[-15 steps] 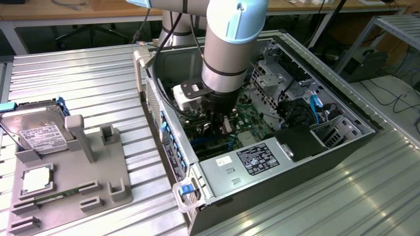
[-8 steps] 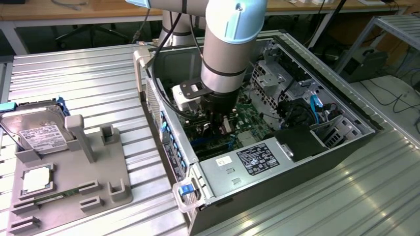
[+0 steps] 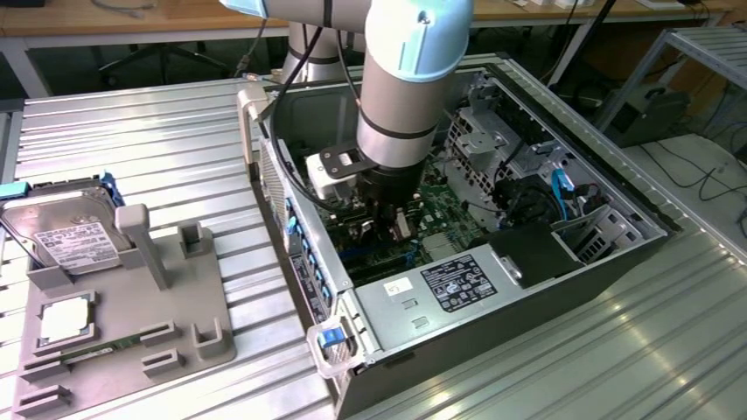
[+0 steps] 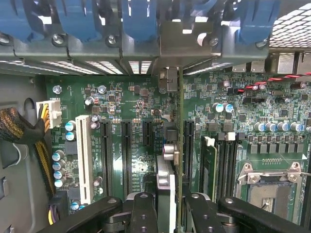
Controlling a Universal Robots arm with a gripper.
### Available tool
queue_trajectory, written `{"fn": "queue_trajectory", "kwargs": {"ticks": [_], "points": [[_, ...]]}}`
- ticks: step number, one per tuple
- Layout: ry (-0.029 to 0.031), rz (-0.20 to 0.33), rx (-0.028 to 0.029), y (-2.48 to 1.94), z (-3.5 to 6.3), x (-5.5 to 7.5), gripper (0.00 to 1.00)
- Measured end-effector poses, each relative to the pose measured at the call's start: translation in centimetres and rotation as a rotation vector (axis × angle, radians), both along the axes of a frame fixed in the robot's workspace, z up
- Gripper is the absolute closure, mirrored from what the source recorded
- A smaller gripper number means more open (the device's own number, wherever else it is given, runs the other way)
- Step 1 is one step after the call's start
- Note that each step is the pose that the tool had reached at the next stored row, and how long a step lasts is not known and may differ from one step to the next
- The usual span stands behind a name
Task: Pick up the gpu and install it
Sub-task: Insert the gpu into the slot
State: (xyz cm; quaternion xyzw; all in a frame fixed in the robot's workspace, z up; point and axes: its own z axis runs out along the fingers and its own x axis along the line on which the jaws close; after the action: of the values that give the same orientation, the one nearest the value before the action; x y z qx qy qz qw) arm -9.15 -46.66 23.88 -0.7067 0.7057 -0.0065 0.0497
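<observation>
Black gripper (image 4: 167,213) clamps gpu (image 4: 167,179) edge-on — over mobo (image 4: 131,111) slots.

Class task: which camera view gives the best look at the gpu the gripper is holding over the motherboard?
The wrist view. There the gpu is seen edge-on between the gripper fingers, over the motherboard slots. In the exterior view the arm reaches into the computer case and hides most of the card.

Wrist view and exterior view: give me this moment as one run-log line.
arm: reaching down inside open PC case | fingers: gripping gpu edge-on | gpu: above motherboard slots | seating: cannot tell | hard drive: on tray outside case
</observation>
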Motion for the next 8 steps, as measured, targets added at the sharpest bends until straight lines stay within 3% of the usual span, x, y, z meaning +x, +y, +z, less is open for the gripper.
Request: {"fn": "queue_trajectory", "kwargs": {"ticks": [8], "points": [[-0.0002, 0.000, 0.0010, 0.01, -0.22, 0.00, 0.72]]}}
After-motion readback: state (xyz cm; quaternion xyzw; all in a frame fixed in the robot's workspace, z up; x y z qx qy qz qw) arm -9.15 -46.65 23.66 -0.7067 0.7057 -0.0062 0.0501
